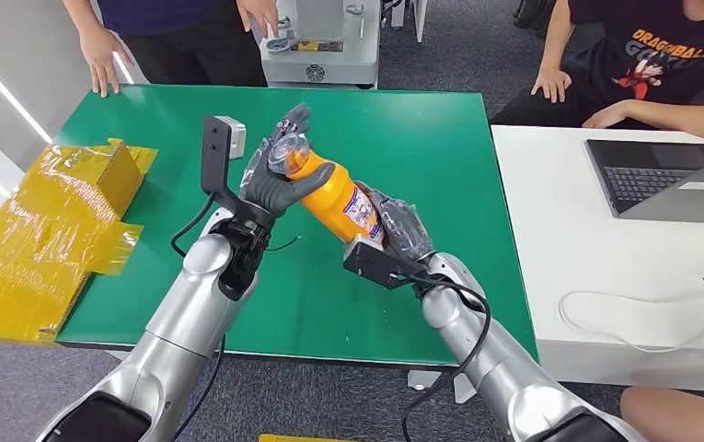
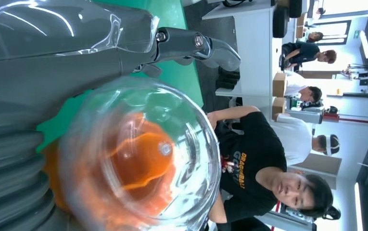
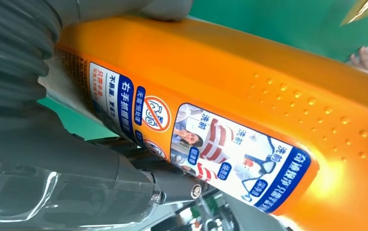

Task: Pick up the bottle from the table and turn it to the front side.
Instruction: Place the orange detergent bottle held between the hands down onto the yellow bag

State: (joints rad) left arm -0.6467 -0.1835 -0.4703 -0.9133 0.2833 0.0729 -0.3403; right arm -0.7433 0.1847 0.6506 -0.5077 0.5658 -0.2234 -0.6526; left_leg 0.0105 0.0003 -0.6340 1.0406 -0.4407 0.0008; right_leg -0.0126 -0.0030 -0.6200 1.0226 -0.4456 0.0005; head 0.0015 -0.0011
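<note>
Low in the head view's frame the two silver arms rise toward the centre, and between them the orange bottle [image 1: 334, 195] hangs clear above the green table [image 1: 440, 276], tilted, cap end toward the upper left. The right hand [image 1: 396, 230] has its fingers wrapped around the base end; the left hand [image 1: 279, 180] has its fingers stretched out past the clear cap [image 1: 289, 153]. The lift looks done and the turning is in hand. Next, I judge, one hand must loosen while the other rolls the bottle about its length. The right wrist view shows a printed label [image 3: 196, 139] facing that camera; whether this is the front I cannot tell. The right hand's fingertips are mostly hidden behind the bottle.
</note>
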